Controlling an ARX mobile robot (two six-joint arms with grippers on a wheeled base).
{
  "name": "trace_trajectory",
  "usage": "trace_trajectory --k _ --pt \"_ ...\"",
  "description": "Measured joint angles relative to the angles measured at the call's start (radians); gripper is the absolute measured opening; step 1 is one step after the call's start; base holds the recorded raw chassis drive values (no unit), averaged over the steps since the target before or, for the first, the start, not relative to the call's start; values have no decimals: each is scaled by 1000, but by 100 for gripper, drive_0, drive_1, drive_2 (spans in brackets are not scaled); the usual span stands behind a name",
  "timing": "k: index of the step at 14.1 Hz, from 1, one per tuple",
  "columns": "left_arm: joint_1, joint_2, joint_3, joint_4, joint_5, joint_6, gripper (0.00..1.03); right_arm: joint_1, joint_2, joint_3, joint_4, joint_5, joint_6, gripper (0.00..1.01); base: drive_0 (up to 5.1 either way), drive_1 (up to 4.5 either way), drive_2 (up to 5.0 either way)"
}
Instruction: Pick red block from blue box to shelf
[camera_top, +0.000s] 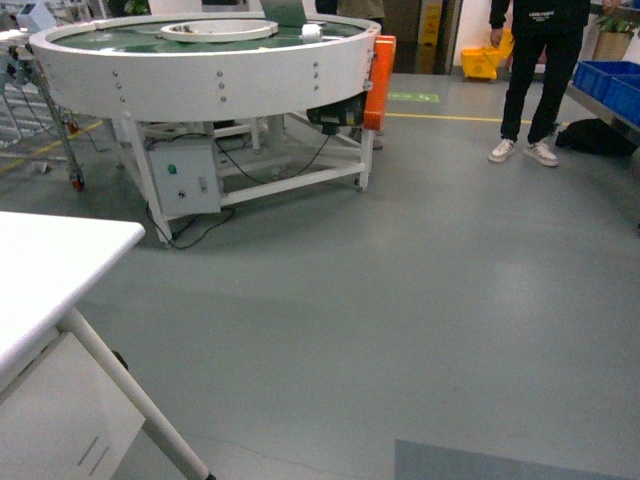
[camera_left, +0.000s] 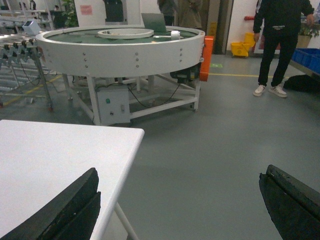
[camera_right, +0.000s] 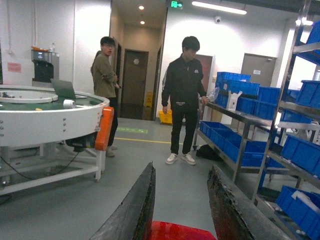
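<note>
Right gripper (camera_right: 182, 210) clamped on red block (camera_right: 180, 231), held level above floor; left gripper (camera_left: 180, 205) wide open, empty, beside white table (camera_left: 55, 165).

Worktop (camera_top: 50, 270) near left, round conveyor (camera_top: 210, 60) behind it, person (camera_top: 535, 70) far right, crates on shelf (camera_right: 300, 115) at right.

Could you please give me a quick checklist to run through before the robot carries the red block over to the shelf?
1. Red block between the right gripper fingers: ok.
2. Grip firmness: cannot tell, block mostly cut off.
3. Left gripper open and empty: ok.
4. Shelf in the right wrist view: ok.
5. Path clear: not ok, a person in black stands by the shelf.
6. Free spot on a tier: cannot tell, blue crates fill them.
</note>
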Motion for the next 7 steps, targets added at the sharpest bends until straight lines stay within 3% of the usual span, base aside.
trace_trajectory --k 7 --pt "0 0 0 0 0 0 98 0 0 0 0 0 0 27 -1 161 -163"
